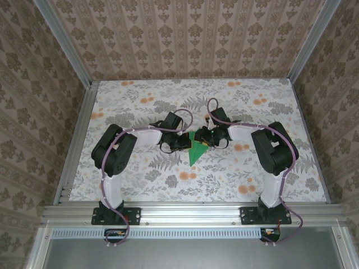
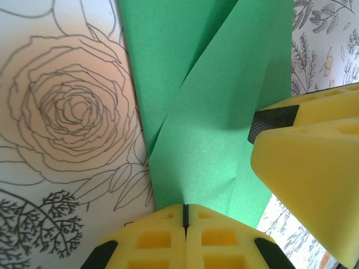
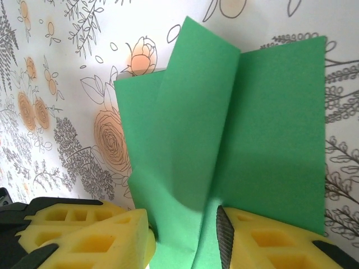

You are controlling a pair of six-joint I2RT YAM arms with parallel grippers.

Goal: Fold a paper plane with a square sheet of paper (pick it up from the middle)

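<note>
The bright green paper [image 1: 196,152] lies mid-table, folded partway into a pointed shape whose tip faces the near edge. Its centre crease and raised flaps show in the left wrist view [image 2: 213,112] and the right wrist view [image 3: 269,129]. My left gripper [image 1: 188,141] is at the paper's left side, shut [image 2: 185,210], its fingertips pressed together over the paper's edge. My right gripper [image 1: 206,143] is at the paper's right side, open [image 3: 185,241], its fingers standing either side of an upright fold. Its yellow fingers [image 2: 308,162] sit close to my left gripper.
The floral tablecloth [image 1: 146,101] covers the table. Aluminium rails [image 1: 78,140] border it left, right and along the near edge. Wallpapered walls stand behind and to both sides. Both arms bend inward and meet over the table's middle.
</note>
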